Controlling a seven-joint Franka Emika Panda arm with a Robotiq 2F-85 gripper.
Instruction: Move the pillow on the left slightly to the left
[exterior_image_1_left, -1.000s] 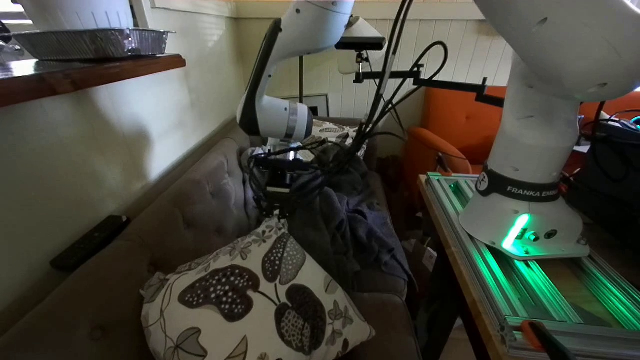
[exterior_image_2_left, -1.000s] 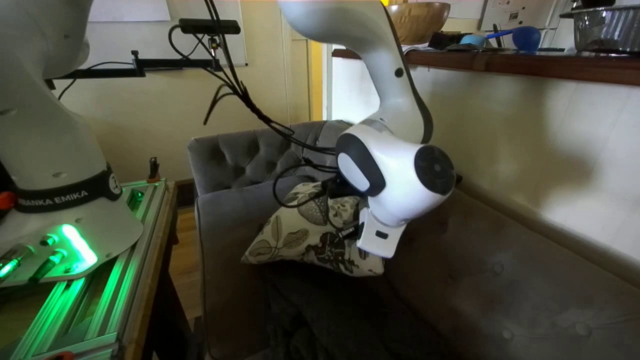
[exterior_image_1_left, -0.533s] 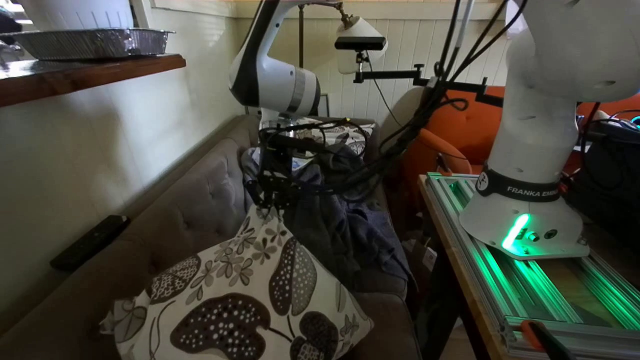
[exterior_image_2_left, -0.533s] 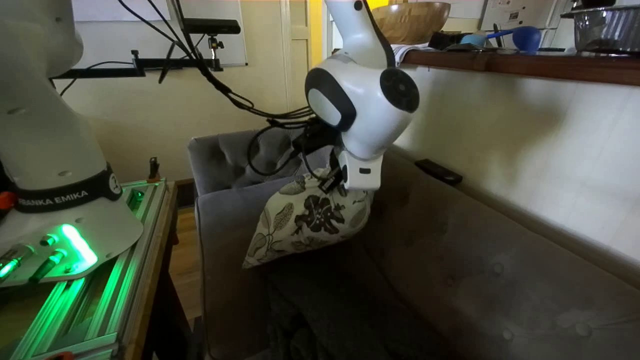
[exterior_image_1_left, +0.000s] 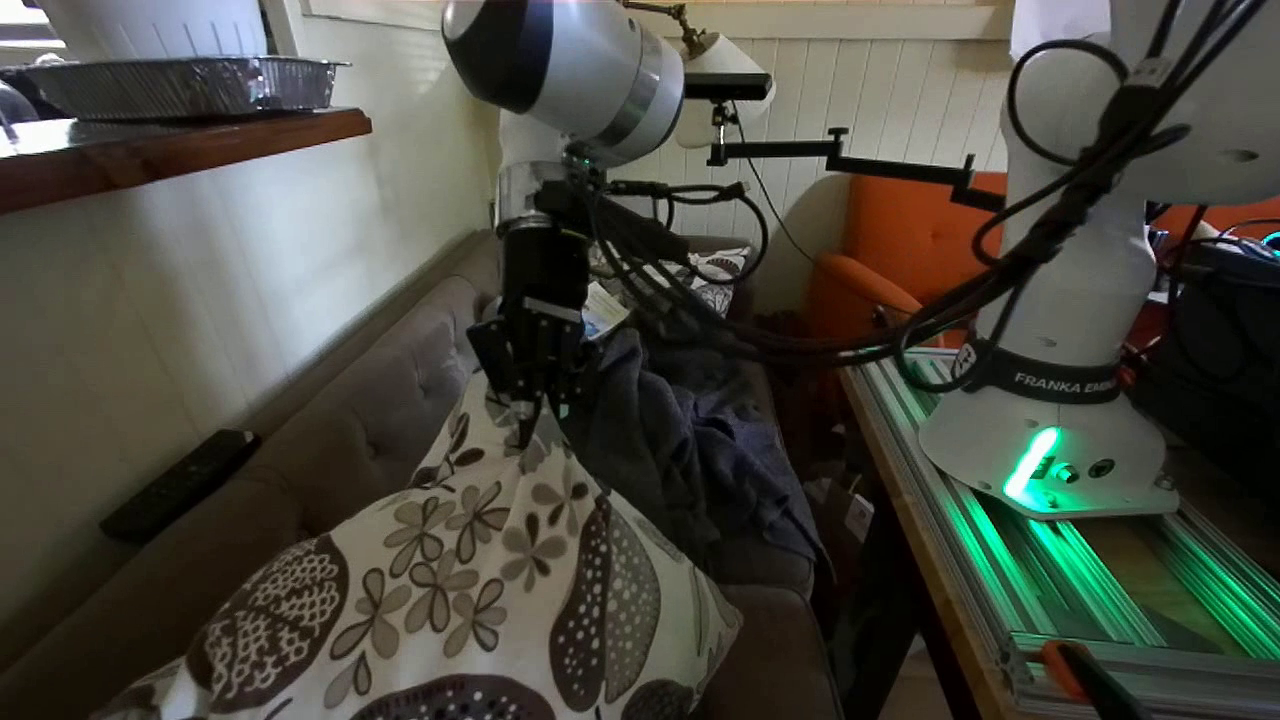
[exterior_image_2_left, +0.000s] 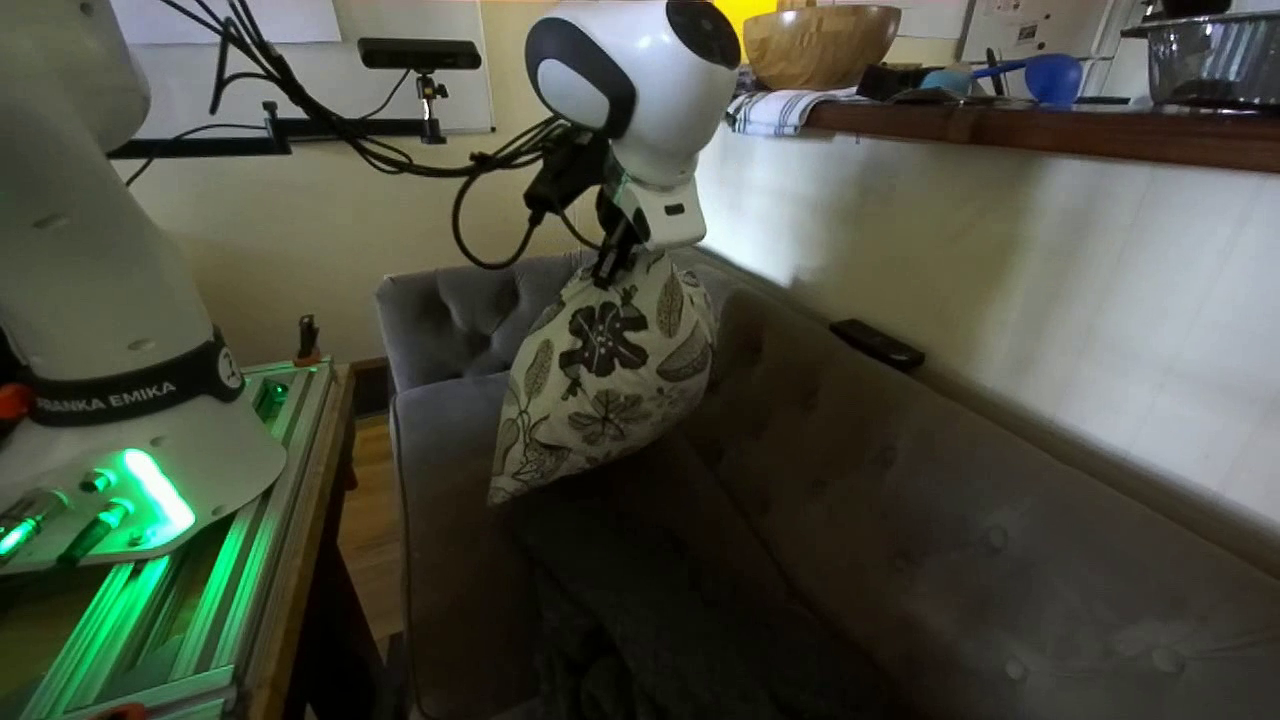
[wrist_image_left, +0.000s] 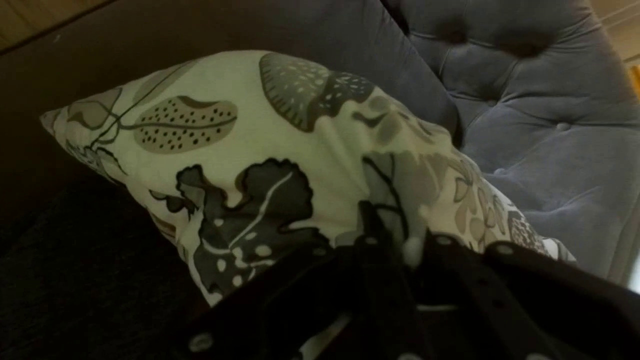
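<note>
The pillow (exterior_image_1_left: 440, 600) is cream-white with big dark leaf and flower shapes. It shows in both exterior views (exterior_image_2_left: 610, 370) and fills much of the wrist view (wrist_image_left: 280, 150). My gripper (exterior_image_1_left: 535, 410) is shut on its upper corner, and the cloth is gathered between the fingers. In an exterior view, the gripper (exterior_image_2_left: 612, 262) holds that corner up, so the pillow hangs tilted with its lower part at the sofa. In the wrist view, the fingers (wrist_image_left: 395, 237) pinch a fold. The pillow's lower edge is cut off in an exterior view.
The grey tufted sofa (exterior_image_2_left: 900, 500) runs along the wall. A black remote (exterior_image_1_left: 180, 487) lies on its back edge. Dark grey cloth (exterior_image_1_left: 680, 450) and another patterned cushion (exterior_image_1_left: 725, 270) lie farther along. A wooden shelf (exterior_image_2_left: 1000, 135) juts above. The robot's table (exterior_image_1_left: 900, 500) stands opposite.
My gripper has risen with the pillow's corner and carried it along the sofa, closer to the camera in an exterior view. The pillow has gone from lying low to tilted up.
</note>
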